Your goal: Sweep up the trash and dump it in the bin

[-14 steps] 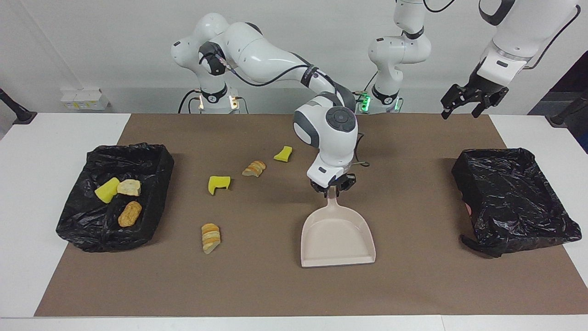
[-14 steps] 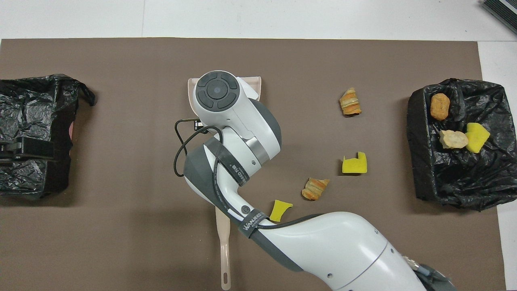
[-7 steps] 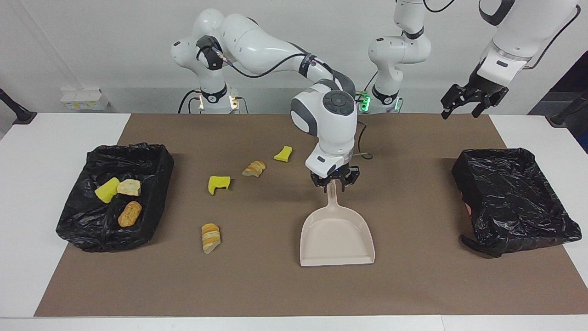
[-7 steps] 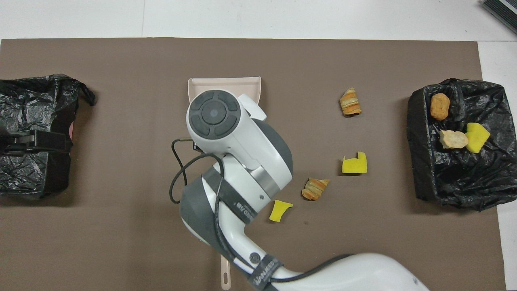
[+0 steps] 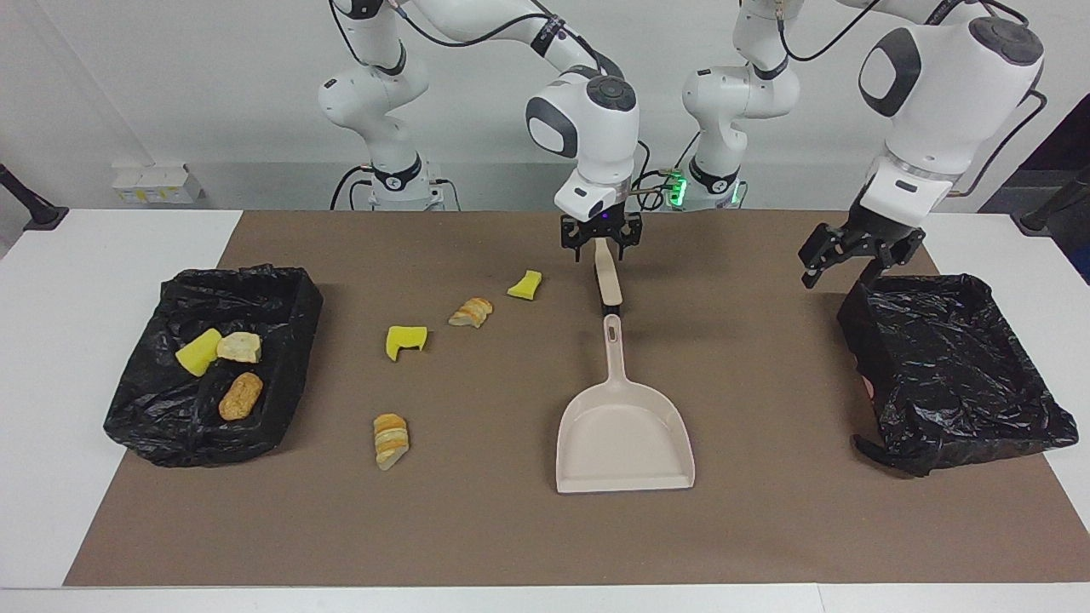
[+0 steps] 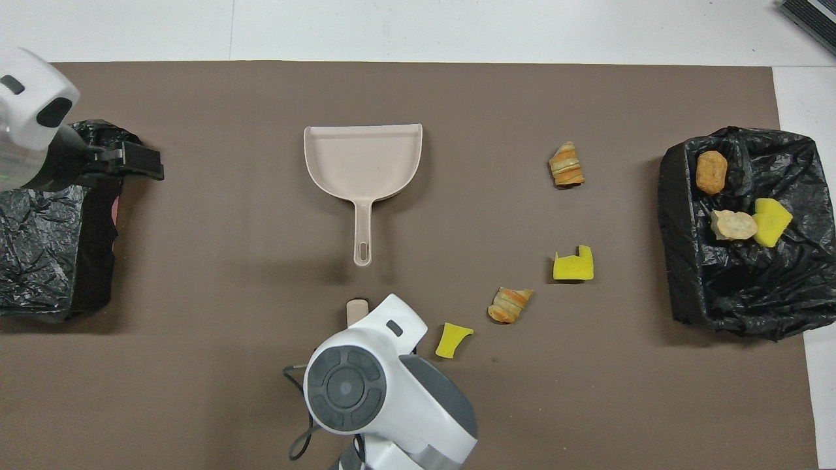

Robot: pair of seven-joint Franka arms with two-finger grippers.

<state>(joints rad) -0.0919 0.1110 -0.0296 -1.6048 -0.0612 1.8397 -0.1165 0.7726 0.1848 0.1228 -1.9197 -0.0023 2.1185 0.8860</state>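
Overhead view: black bin (image 6: pixel 751 287) holds three trash pieces (image 6: pixel 733 224).

Overhead view: the right arm's wrist housing covers the right end effector (image 5: pixel 600 247) and all but the tip of the beige brush (image 6: pixel 356 311). The brush's bristles are too small to resolve in the facing view.

The left end effector (image 5: pixel 839 264) hangs over the edge of the black bin (image 5: pixel 954 358) at the left arm's end of the tabletop. From above, the left arm's white body hides part of that bin (image 6: pixel 39 261), and the picture's edge cuts off another part. The bin's interior cannot be read in either view.

Both arms' upper links are cut off at the top of the facing view.
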